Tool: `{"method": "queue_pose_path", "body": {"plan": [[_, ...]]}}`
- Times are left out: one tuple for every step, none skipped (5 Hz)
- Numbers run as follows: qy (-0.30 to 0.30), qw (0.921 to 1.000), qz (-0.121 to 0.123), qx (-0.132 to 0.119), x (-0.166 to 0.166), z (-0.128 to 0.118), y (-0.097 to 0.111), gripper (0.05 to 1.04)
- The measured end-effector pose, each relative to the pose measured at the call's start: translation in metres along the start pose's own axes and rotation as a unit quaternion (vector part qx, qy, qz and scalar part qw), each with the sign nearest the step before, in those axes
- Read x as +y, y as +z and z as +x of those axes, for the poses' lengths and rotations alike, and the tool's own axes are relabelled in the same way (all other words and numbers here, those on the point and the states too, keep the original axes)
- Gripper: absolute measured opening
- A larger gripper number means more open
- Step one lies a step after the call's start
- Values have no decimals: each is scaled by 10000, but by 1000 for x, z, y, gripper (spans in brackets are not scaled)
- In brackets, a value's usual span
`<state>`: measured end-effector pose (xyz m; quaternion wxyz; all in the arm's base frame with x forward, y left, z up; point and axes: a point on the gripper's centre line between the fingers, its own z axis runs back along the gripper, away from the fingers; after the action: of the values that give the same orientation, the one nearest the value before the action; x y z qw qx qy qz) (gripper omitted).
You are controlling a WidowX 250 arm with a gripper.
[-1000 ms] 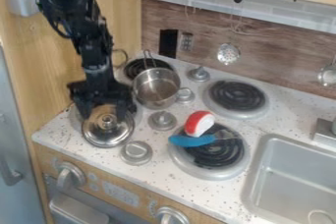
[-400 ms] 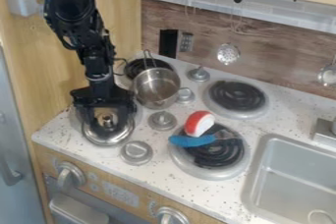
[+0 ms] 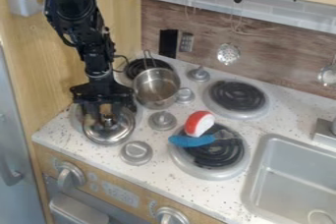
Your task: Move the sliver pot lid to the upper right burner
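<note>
The black gripper [image 3: 105,116] hangs at the lower left of the stove, over the silver pot lid [image 3: 110,133] and right at its knob. The round, shiny lid lies over the lower left burner, its rear part hidden behind the gripper. At the upper right, the burner [image 3: 236,96] has a dark coil in a silver ring, with nothing on it.
A silver pot [image 3: 156,89] stands near the upper left burner [image 3: 137,67]. On the lower right burner [image 3: 214,170] lie a red and white toy [image 3: 199,123] and a blue-handled utensil [image 3: 191,141]. Silver knobs [image 3: 162,120] stand between the burners; the sink [image 3: 292,179] is at the right.
Compared with a second ago, the arm's upper part has shifted slightly right. The gripper stays at the lid's knob, and the lid looks shifted very slightly toward the back.
</note>
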<state>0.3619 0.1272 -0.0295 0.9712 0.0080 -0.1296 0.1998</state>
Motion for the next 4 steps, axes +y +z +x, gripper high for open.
{"method": "queue_pose_path", "body": {"plan": [[44, 10000, 22, -16, 1, 1, 0, 265], [14, 10000, 41, -8, -1, 0, 0, 241], [-36, 9999, 100, 134, -2, -2, 2, 241], [-202, 9967, -174, 760, -18, 4, 21, 241]]}}
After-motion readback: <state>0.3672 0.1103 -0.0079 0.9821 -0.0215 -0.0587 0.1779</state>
